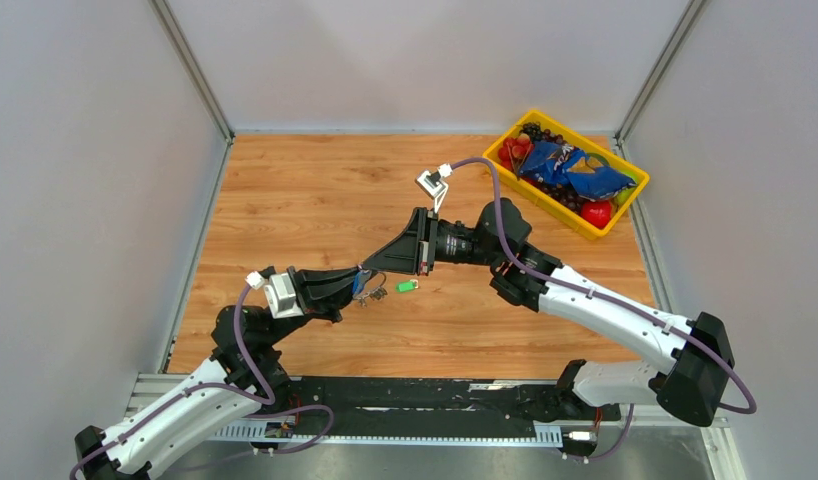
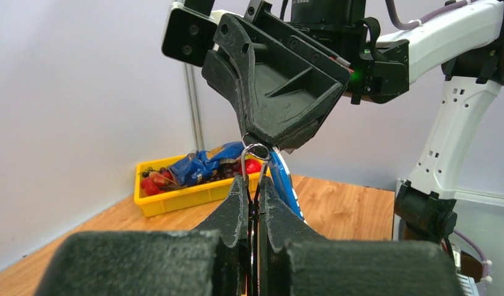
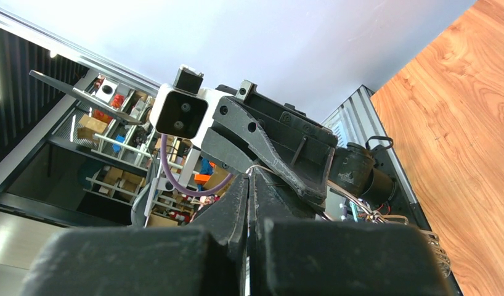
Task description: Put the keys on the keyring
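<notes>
Above the middle of the table my two grippers meet tip to tip. My left gripper is shut on the thin wire keyring, whose loop sticks out past its fingertips. My right gripper is shut, its tips pressed against the top of that loop. The blue-tagged key hangs from those tips, beside my left finger. The green-tagged key lies on the wood just right of the grippers. A dark metal key shows below the tips.
A yellow bin stands at the back right of the table, filled with a blue snack bag and red and dark fruit. Grey walls enclose the table on three sides.
</notes>
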`<action>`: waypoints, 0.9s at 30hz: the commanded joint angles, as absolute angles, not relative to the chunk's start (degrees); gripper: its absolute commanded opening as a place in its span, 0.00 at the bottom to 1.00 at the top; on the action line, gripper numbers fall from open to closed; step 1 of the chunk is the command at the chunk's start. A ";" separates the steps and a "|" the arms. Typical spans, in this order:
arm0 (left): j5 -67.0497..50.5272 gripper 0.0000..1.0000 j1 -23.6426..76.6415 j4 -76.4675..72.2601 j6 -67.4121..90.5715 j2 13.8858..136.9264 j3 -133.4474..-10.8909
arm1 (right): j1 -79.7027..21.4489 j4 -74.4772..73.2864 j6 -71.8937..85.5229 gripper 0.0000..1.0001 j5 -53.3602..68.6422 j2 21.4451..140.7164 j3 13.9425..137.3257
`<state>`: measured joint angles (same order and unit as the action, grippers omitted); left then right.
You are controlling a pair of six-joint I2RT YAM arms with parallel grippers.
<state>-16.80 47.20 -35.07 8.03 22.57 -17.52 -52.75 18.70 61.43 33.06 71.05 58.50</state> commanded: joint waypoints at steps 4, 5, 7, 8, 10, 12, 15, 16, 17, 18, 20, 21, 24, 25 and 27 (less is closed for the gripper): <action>-20.17 0.00 47.85 -33.59 8.44 23.05 -19.67 | -52.17 21.20 60.60 0.22 31.68 69.12 61.07; -20.15 0.00 47.89 -33.54 8.53 23.17 -19.77 | -52.17 20.67 60.05 0.28 31.56 68.62 61.09; -19.88 0.00 47.82 -33.25 8.79 23.40 -20.07 | -52.20 19.70 59.05 0.35 31.12 67.53 61.08; -19.69 0.01 47.86 -33.19 8.96 23.65 -20.24 | -52.21 19.15 58.41 0.36 31.00 67.04 61.27; -19.25 0.01 47.88 -32.95 9.11 23.95 -20.48 | -52.15 17.54 57.28 0.39 30.85 66.16 61.66; -18.90 0.01 47.89 -32.82 9.26 24.21 -20.75 | -52.13 16.28 56.33 0.41 30.71 65.28 61.70; -18.52 0.01 47.85 -32.63 9.50 24.38 -21.21 | -51.99 13.20 53.58 0.47 30.73 63.74 61.79; -18.32 0.01 47.82 -32.50 9.67 24.44 -21.43 | -51.83 11.93 52.20 0.48 30.64 63.04 61.71; -18.21 0.01 47.82 -32.42 9.76 24.48 -21.57 | -51.67 10.61 50.92 0.50 30.27 62.19 61.58; -18.11 0.00 47.84 -32.19 9.93 24.56 -21.94 | -51.27 9.27 49.71 0.51 29.83 61.32 61.14; -18.27 0.00 47.88 -31.63 10.24 24.83 -22.68 | -50.39 7.16 47.02 0.55 29.31 59.48 60.26; -18.36 0.01 47.85 -31.46 10.35 24.99 -22.90 | -50.00 5.87 45.66 0.56 29.09 58.62 59.92; -18.56 0.01 47.89 -30.72 10.98 25.32 -23.85 | -49.12 2.25 41.01 0.61 28.04 56.80 59.26; -18.51 0.01 47.89 -30.73 11.34 25.40 -23.96 | -49.05 1.27 39.45 0.62 27.79 56.44 59.24; -18.33 0.01 47.87 -30.83 11.91 25.44 -24.28 | -49.05 -0.55 36.08 0.64 27.48 56.00 59.41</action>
